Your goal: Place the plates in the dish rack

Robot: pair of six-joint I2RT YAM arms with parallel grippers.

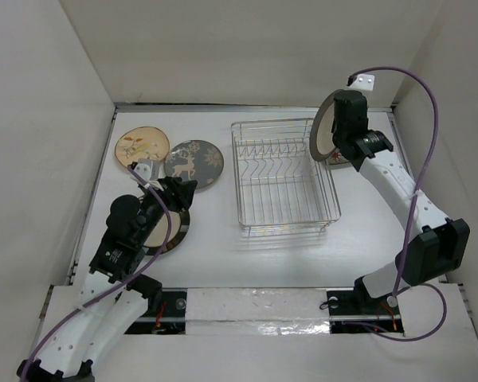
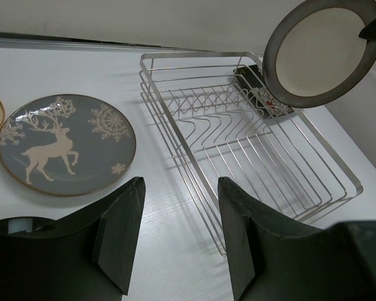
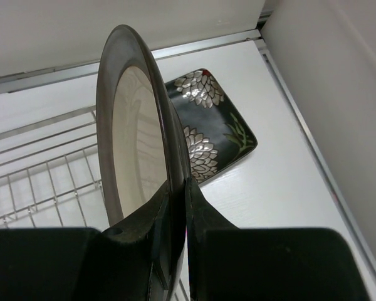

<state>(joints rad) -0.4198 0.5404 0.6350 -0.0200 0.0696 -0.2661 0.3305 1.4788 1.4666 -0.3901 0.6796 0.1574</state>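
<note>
At the near-left of the bench (image 1: 223,263), our left arm (image 1: 131,227) hangs over a cream-centred plate (image 1: 175,232) that lies flat. Its jaws stand parted, with nothing between them. We judge this arm to be waiting its turn.

In the middle of the bench sits the dish rack (image 1: 287,225). Its prong rows are bare, and no plate stands in it yet. Towards the far-left corner, the deer plate (image 2: 61,144) and the tan floral plate (image 1: 141,148) lie flat, just beside each other with the deer plate close to the rack.

Over the far-right corner of the rack, our right jaws are clenched on the rim of the held plate (image 3: 138,125). It is the other cream-centred one, and it is carried on edge above the wires and clear of them. Beyond it, by the far right edge of the bench, the black square plate (image 3: 210,119) lies flat.

So we are on the first loading, in the carry to the rack. As we judge it, the next move calls for four things:

- Bring the held plate in over the prongs.
- Line its edge up with one gap.
- Lower it until the wires bear it.
- Only then let the right jaws go.
</note>
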